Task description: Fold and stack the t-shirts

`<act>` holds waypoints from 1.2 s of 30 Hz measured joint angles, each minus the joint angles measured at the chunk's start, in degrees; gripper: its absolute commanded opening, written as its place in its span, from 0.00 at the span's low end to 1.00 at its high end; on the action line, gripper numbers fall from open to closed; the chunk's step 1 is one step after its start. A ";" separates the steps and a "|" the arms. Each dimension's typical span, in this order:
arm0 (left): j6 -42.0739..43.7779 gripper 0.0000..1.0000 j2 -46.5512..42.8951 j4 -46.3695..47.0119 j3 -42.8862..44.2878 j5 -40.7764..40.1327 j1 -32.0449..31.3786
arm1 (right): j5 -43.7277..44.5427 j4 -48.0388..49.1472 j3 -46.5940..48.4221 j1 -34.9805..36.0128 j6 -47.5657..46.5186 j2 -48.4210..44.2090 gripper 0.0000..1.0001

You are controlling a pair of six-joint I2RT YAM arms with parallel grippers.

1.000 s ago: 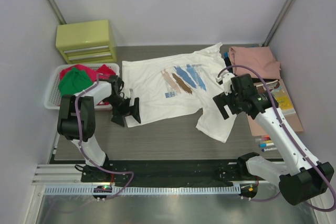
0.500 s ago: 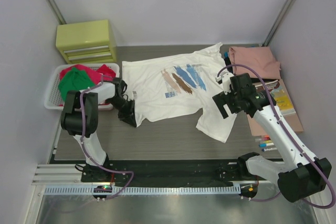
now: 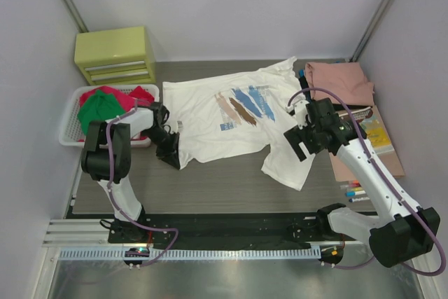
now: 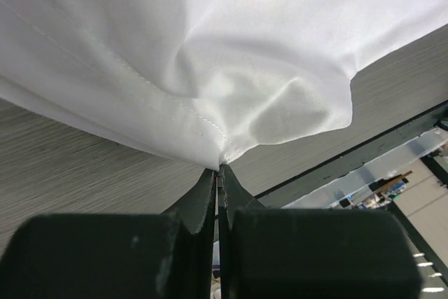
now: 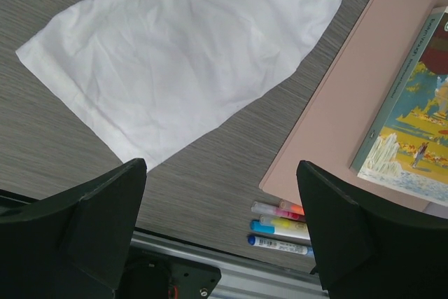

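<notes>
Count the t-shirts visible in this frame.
4: white printed t-shirt spread mid-table, salmon t-shirt folded far right, green t-shirt and red t-shirt bunched in the basket; more may hide underneath.

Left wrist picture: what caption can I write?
Left gripper shut on the hem of the white t-shirt, over the grey table.

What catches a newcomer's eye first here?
A white t-shirt with blue, brown and pink brush strokes lies spread out centrally. The left gripper is pinched shut on its hem, and the right gripper hangs open over its other side. Red and green shirts fill a basket at left.
</notes>
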 measured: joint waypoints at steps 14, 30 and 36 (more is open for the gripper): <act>2.56 0.00 -9.35 -0.70 2.95 -2.32 -0.02 | 1.33 -5.64 -0.02 -0.02 -1.57 0.46 0.95; 2.62 0.00 -15.67 -0.72 2.95 -6.62 -0.02 | -0.13 -9.79 -0.39 -0.81 -2.01 5.14 0.88; 1.42 0.00 -19.96 2.27 2.73 -8.24 -0.02 | -6.08 -13.77 -3.02 -2.38 -3.39 6.03 0.78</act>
